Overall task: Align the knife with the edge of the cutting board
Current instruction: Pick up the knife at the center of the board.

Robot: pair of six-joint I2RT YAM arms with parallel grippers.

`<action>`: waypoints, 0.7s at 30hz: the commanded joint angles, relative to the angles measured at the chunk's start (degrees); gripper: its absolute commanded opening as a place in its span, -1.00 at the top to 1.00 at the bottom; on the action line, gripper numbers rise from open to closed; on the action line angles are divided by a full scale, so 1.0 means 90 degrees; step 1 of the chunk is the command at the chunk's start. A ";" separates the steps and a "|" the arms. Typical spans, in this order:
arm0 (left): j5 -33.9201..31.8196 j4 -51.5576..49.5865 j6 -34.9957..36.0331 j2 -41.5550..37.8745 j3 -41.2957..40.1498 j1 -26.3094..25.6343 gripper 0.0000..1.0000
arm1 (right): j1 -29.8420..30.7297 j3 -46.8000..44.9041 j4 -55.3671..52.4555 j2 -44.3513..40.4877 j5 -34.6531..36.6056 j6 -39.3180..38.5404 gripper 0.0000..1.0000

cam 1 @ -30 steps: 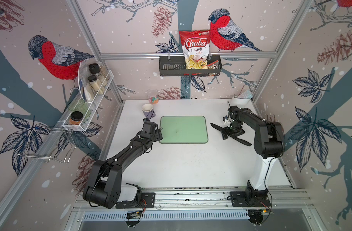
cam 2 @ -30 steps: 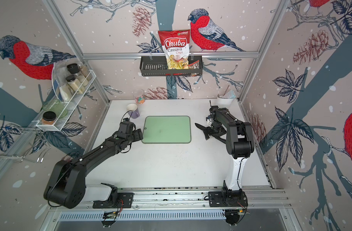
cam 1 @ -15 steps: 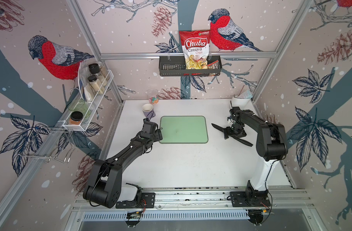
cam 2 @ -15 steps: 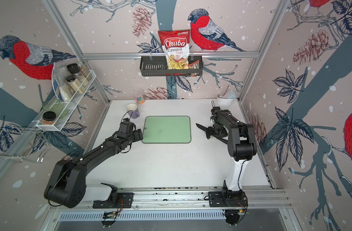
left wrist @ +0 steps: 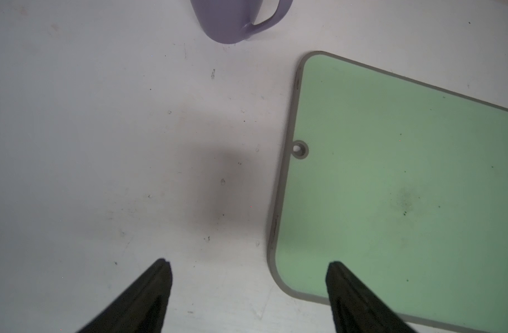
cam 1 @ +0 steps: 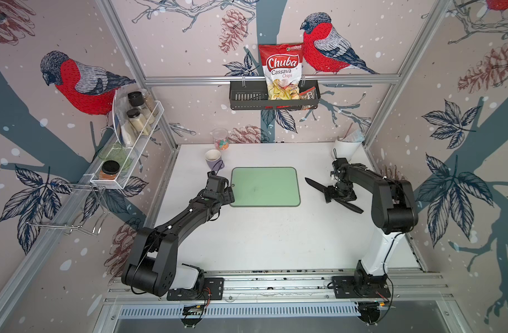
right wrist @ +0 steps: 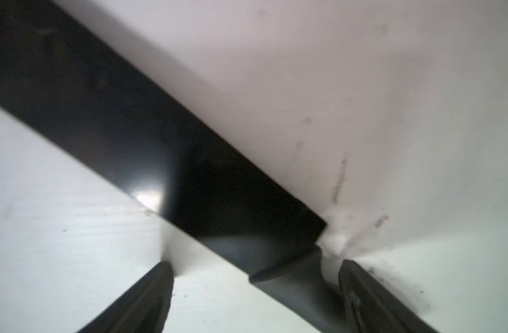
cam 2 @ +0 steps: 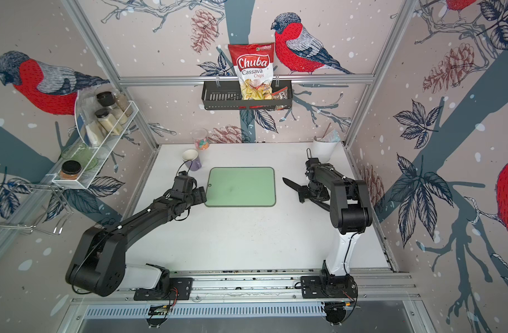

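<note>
The pale-green cutting board [cam 1: 265, 186] [cam 2: 241, 186] lies flat at mid-table, its small hole [left wrist: 298, 150] near the left short edge. The black knife [cam 1: 314, 184] [cam 2: 290, 184] lies on the table to the board's right, askew, with its tip toward the board and its handle [cam 1: 352, 207] pointing away to the near right. My right gripper [cam 1: 337, 196] [right wrist: 255, 266] is low over the knife and open. Its fingers straddle the spot where blade meets handle, and one finger [right wrist: 359, 291] is close beside the handle. My left gripper [cam 1: 228, 196] [left wrist: 248, 268] is open and empty at the board's near-left corner.
A purple mug [cam 1: 213, 160] [left wrist: 238, 20] and a clear cup of coloured sweets [cam 1: 220, 139] stand behind the board's left end. A white container [cam 1: 345, 147] sits in the back right corner. Racks hang on the left and back walls.
My right gripper has shifted a little along the knife toward its handle. The knife, the board and the left arm have stayed put.
</note>
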 commanded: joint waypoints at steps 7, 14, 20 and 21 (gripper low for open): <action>-0.0051 0.0034 0.0000 0.0084 0.0034 -0.0024 -0.72 | 0.1075 -0.0440 -0.0092 -0.0118 -0.0032 0.1387 -0.70; -0.0083 0.0012 -0.0005 0.0181 0.0065 -0.0052 -0.72 | 0.1450 -0.0638 0.0085 -0.0009 -0.0030 0.2477 -0.16; -0.0151 -0.0045 0.0010 0.0325 0.0146 -0.0086 -0.72 | 0.1636 -0.1069 0.0295 -0.0242 0.0291 0.2749 0.38; -0.0158 -0.0043 0.0010 0.0344 0.0143 -0.0093 -0.72 | 0.1641 -0.1137 0.0357 -0.0313 0.0325 0.2784 0.48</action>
